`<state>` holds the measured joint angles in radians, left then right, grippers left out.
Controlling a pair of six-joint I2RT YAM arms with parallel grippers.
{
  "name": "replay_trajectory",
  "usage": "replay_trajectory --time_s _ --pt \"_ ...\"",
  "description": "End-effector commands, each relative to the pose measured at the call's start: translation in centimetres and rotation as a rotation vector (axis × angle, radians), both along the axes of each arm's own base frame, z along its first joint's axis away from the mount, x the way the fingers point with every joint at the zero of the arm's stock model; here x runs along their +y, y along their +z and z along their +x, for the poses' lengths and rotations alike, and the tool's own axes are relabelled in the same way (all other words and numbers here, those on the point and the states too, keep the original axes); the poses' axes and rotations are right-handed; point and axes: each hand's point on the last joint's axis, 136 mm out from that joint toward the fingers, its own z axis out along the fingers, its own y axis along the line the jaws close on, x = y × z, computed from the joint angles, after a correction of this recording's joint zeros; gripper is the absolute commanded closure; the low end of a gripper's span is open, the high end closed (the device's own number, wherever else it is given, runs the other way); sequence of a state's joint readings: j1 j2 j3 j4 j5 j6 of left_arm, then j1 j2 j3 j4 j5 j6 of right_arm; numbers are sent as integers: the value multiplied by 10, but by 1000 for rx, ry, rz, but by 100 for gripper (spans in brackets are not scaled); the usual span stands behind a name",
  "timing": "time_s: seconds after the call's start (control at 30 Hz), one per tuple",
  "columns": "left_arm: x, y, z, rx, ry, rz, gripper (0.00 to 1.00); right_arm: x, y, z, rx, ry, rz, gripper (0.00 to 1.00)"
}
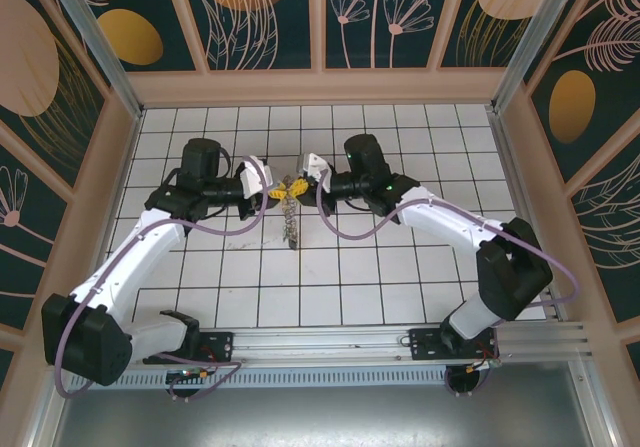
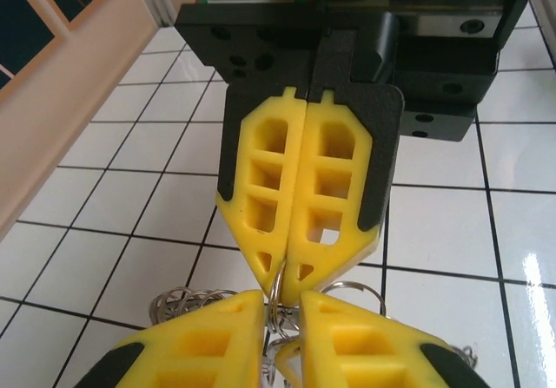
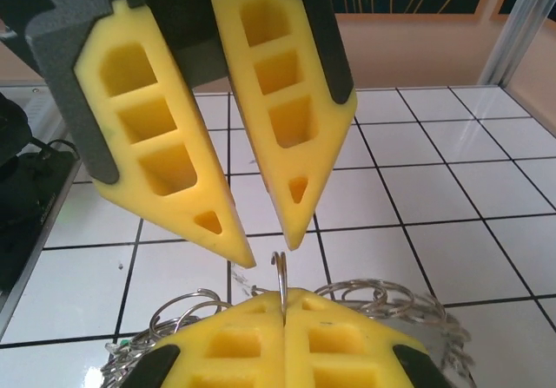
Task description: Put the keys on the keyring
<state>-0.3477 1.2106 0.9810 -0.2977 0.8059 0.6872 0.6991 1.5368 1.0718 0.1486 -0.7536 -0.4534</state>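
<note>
The two arms meet tip to tip over the middle of the white tiled bench [image 1: 400, 277]; the left end effector [image 1: 281, 193] reaches in from the left and the right end effector [image 1: 299, 184] from the right, and their yellow plastic fingers almost touch.

The thin grey metal wire keyring [image 1: 291, 217] sits between them; from the top camera it is a dark, tangled strand running from the fingertips toward the near edge, lying over the tiles.

In the right wrist view, the right end effector [image 3: 285, 301] has its two yellow fingers pressed flat together, and one strand of the keyring [image 3: 280, 271] stands upright out of the seam between them, so it is closed and gripping the keyring. Behind those fingers, more wire loops fan out to the left and right.

Facing it, the left end effector [image 3: 271, 249] points down at that strand with its fingers [image 3: 165, 171] parted; a clear gap shows between the two tips, the top of the strand sits just under the gap, and neither tip visibly presses on it.

The left wrist view agrees; the left end effector [image 2: 280, 305] shows a slot between its own fingers with the keyring [image 2: 352, 288] wire passing through it, and the right end effector [image 2: 287, 271] opposite is clamped shut on the wire at its tip.

The small keys with coloured plastic heads cannot be picked out with certainty among the loops; a small green speck [image 3: 122, 346] shows at the lower left of the coils in the right wrist view.
</note>
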Motion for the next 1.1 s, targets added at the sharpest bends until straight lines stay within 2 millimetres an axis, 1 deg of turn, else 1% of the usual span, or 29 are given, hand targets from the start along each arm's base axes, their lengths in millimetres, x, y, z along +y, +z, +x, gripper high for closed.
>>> replay_trajectory --time_s 0.0,0.17,0.27,0.37,0.43,0.5,0.6,0.8,0.87,1.07 --pt "-1 -4 -4 15 -21 -24 81 -2 42 -7 -72 29 121 100" --pt "-2 -11 -8 42 -46 -26 77 -6 46 -7 -83 18 139 100" --pt "1 -15 -12 48 -47 -30 75 -9 47 -7 -85 17 137 100" --pt "5 -20 -14 40 -34 -30 72 -11 47 -8 -90 23 134 100" --pt "7 -24 -12 29 -10 -37 70 -11 48 -9 -90 27 134 100" --pt "7 -28 -9 18 18 -50 67 -11 48 -11 -94 36 137 100" --pt "8 -32 -4 6 46 -65 66 -11 49 -12 -95 42 141 100" --pt "5 -29 -5 -16 26 -100 63 -10 51 -12 -96 51 144 100" --pt "3 -30 -6 -15 15 -111 60 -10 51 -12 -97 53 145 100" --pt "0 -38 -3 10 6 -124 58 -9 53 -13 -98 62 147 100"
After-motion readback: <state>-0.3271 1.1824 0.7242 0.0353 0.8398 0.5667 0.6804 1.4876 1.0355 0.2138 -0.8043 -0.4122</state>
